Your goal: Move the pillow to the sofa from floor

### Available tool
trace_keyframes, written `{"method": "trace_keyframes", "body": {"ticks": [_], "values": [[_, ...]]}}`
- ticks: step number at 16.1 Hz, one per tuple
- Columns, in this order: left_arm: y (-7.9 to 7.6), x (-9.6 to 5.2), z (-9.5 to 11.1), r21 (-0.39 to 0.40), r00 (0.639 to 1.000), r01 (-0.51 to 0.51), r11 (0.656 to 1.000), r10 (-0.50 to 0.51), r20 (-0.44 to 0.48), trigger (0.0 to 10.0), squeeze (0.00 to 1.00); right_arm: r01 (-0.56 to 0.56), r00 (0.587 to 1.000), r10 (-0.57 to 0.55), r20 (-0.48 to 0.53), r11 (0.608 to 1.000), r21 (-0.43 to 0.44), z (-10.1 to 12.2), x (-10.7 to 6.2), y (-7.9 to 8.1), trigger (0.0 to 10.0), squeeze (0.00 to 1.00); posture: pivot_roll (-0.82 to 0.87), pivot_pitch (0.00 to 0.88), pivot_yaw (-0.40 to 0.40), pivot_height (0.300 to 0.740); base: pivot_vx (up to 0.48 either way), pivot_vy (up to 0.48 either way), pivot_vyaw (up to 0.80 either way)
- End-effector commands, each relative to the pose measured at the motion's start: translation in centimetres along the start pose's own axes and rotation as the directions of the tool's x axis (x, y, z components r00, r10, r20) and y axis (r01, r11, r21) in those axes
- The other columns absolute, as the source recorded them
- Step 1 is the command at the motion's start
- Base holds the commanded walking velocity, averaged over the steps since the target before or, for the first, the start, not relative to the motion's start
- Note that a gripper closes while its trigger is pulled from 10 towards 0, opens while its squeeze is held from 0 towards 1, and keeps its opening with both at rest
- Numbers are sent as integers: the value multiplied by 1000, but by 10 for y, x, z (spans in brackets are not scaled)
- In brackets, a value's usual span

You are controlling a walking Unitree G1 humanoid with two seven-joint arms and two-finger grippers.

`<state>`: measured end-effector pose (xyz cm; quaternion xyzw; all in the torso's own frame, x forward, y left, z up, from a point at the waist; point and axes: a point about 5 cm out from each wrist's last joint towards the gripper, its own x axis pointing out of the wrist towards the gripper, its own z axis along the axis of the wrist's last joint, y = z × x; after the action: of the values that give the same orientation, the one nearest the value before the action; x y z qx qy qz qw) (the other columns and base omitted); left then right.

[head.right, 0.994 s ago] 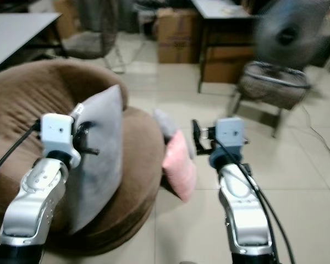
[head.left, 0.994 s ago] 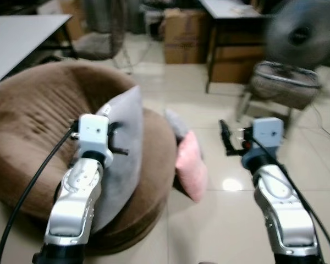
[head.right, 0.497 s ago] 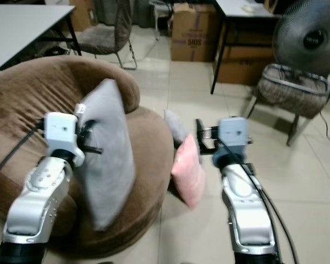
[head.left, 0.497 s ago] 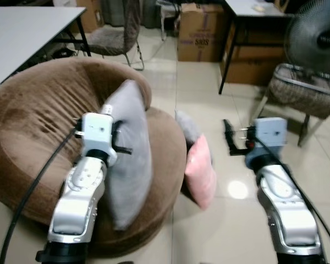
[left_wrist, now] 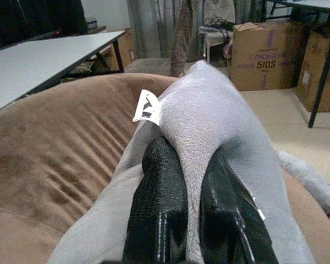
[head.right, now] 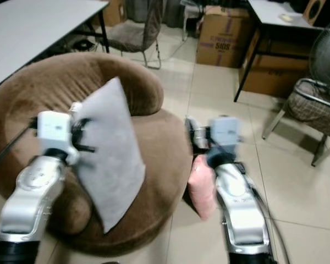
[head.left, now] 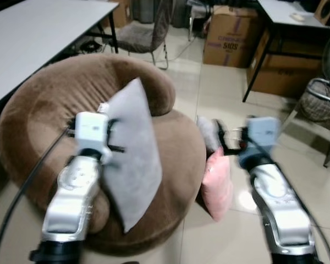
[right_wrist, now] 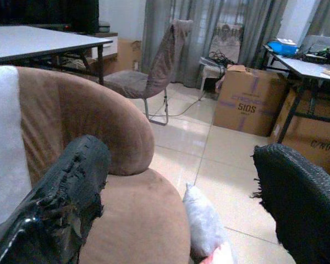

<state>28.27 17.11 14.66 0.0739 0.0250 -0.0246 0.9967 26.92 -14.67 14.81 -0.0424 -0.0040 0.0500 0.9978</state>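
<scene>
Your left gripper (left_wrist: pixel 190 203) was clenched on the upper edge of the grey pillow (head.left: pixel 133 151), the seam pinched between its two black fingers (left_wrist: pixel 159 209), with the white tag (left_wrist: pixel 147 105) just beyond the fingertips. You had the pillow hanging upright from that grip, its lower corner pointing down over the front part of the brown round sofa (head.left: pixel 38 110). Whether that corner touched the seat, you could not tell from these views. The sofa's raised back curved behind and beside your left gripper.

Your right gripper (right_wrist: pixel 181 198) was released, its fingers spread wide apart and holding nothing. It hovered off the sofa's edge, above the tiled floor (head.left: pixel 209 93). Below and just beyond it, a pink pillow (head.left: pixel 217 184) leaned against the side of the sofa, with a smaller grey cushion (right_wrist: pixel 203 225) next to it on the floor.

Further ahead of your right gripper stood a chair (right_wrist: pixel 154 66), cardboard boxes (right_wrist: pixel 245 107) and a white table (head.left: pixel 38 33).
</scene>
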Motion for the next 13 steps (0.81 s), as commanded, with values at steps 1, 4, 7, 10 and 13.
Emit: {"method": "trace_keyframes", "body": {"ticks": [1,4,7,10,13], "values": [[-7,1,16,5,996,25,1000,-26,81,10000,0,24,1000,-24,13,1000,-15,3,-1,-8,10000,0,-29,0,17,740,285,0,0],[-7,2,15,6,996,31,1000,-31,80,10000,0,24,1000,-24,11,999,-22,2,-1,-8,10000,0,-29,0,17,740,284,0,0],[-8,2,15,5,996,32,999,-32,79,10000,0,25,1000,-25,9,999,-26,2,-1,-8,10000,0,-30,0,16,740,284,0,0],[-8,2,15,3,997,29,1000,-29,78,10000,0,11,1000,-11,11,999,-35,3,0,-7,10000,0,-27,0,13,740,285,0,267],[-9,2,15,4,997,32,999,-33,74,10000,0,29,1000,-29,8,999,-29,2,0,-7,10000,0,-25,0,14,740,281,0,533]]}}
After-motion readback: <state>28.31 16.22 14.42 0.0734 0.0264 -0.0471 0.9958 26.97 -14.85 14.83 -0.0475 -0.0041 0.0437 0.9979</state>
